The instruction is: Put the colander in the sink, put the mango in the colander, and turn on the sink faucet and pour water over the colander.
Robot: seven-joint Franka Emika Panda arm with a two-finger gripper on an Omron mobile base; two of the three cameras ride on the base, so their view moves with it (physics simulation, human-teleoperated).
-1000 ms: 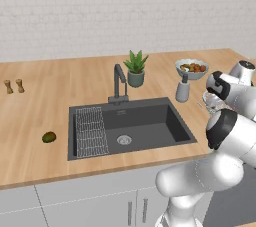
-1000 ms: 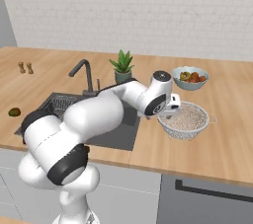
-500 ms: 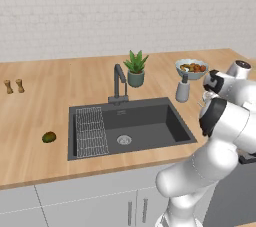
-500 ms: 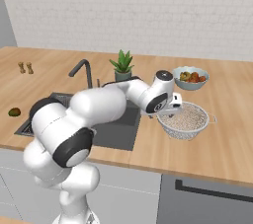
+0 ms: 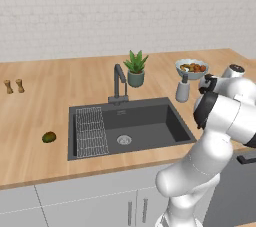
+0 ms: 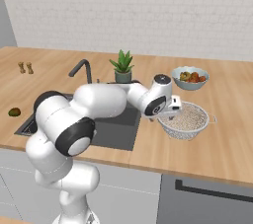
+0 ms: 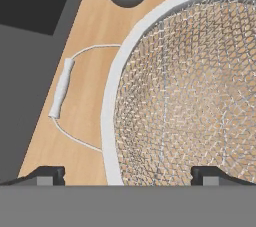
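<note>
The colander, a white wire-mesh bowl, stands on the wooden counter right of the sink. In the hand view its mesh looms large, and its wire handle points toward the basin. My gripper hovers at the colander's left rim, open, with its two tips either side of the white rim and holding nothing. The mango lies on the counter left of the sink, also visible at the far left. The faucet rises behind the basin.
A grey soap dispenser stands close behind the colander, near the fruit bowl. A potted plant sits beside the faucet. A ribbed rack lies in the basin's left part. Two small shakers stand far left.
My hand has drifted slightly right and down onto the colander's rim, and the forearm has swung with it. The colander and mango have stayed put.
</note>
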